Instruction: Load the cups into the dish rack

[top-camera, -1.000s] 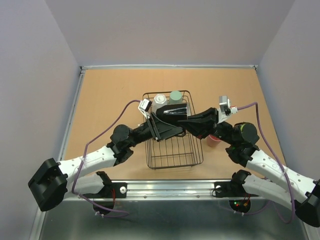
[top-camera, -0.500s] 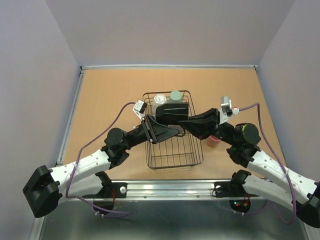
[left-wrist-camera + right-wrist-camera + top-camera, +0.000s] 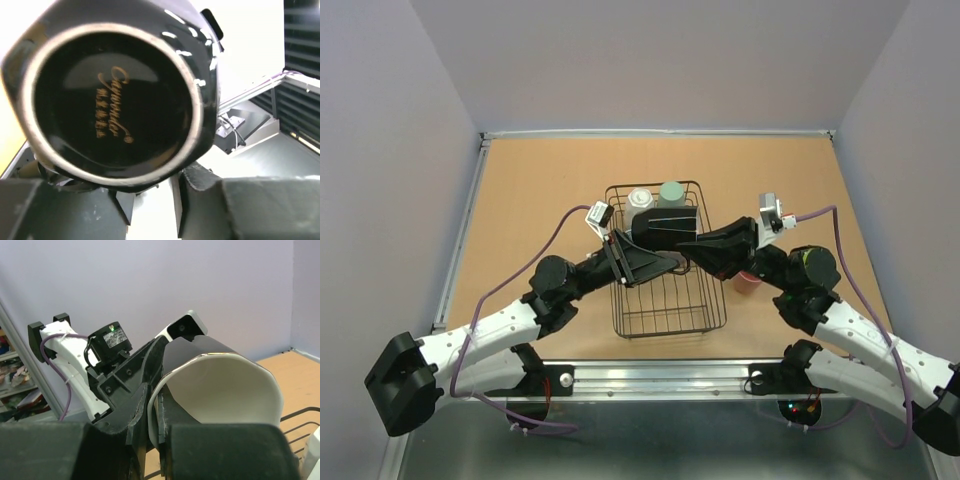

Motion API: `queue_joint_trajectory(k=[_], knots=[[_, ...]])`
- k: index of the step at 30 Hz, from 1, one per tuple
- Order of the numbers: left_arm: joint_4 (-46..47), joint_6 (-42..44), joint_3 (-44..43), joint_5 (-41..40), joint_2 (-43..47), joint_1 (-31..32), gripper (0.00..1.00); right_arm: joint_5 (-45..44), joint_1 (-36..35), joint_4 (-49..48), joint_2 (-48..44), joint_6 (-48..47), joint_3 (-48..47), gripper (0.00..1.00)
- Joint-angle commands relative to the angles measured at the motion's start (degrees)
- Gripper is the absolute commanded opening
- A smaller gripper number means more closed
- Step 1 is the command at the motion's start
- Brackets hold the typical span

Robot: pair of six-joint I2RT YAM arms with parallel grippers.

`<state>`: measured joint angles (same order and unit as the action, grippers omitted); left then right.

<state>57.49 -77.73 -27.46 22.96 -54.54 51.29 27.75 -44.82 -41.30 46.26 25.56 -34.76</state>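
Observation:
The black mug with a cream inside [image 3: 670, 222] hangs above the far half of the dish rack [image 3: 665, 328], held by my right gripper. My right gripper [image 3: 686, 243] is shut on its rim [image 3: 225, 385], one finger inside and one outside [image 3: 154, 426]. My left gripper [image 3: 655, 242] is closing on the mug's handle; the mug's base [image 3: 110, 95] fills the left wrist view above the fingers [image 3: 200, 182]. A white mug [image 3: 640, 199] and a green tumbler [image 3: 671, 191] stand in the rack's far end. A red-pink tumbler [image 3: 748, 282] sits on the table right of the rack, partly under my right arm.
The tan table [image 3: 540, 190] is bounded by grey walls at the back and sides. A metal rail [image 3: 650, 375] runs along the near edge by the arm bases. Purple cables [image 3: 535, 262] loop off both wrists.
My left gripper's jaws have closed in on the black mug, and the left arm has drawn slightly left. The right gripper has kept its hold on the rim.

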Motion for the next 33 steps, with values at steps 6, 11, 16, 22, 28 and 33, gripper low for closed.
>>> queue_joint_trajectory(k=[6,11,16,22,28,33], knots=[[0.1,4.0,-2.9,-5.6,1.3,-0.1,0.13,2.1,-0.5,-6.3,-1.3,2.8,2.9,0.00],[0.3,5.0,-3.5,-6.3,-0.1,-0.1,0.00,2.3,-0.6,-9.4,-1.3,4.9,5.5,0.01],[-2.7,8.1,-3.9,-7.4,0.5,-0.1,0.00,0.7,-0.7,-9.6,-2.6,5.2,6.9,0.01],[-18.9,15.5,-5.4,-15.3,6.6,-0.1,0.00,-3.5,-0.7,-3.7,-4.9,2.3,5.7,0.52],[-21.5,17.9,-3.7,-18.3,9.6,-0.1,0.00,-3.9,-0.7,-3.0,-3.8,2.3,5.7,0.70],[-30.7,22.4,-5.4,-20.7,11.2,-0.1,0.00,-7.3,-0.7,-0.5,-6.1,1.5,6.3,0.74]])
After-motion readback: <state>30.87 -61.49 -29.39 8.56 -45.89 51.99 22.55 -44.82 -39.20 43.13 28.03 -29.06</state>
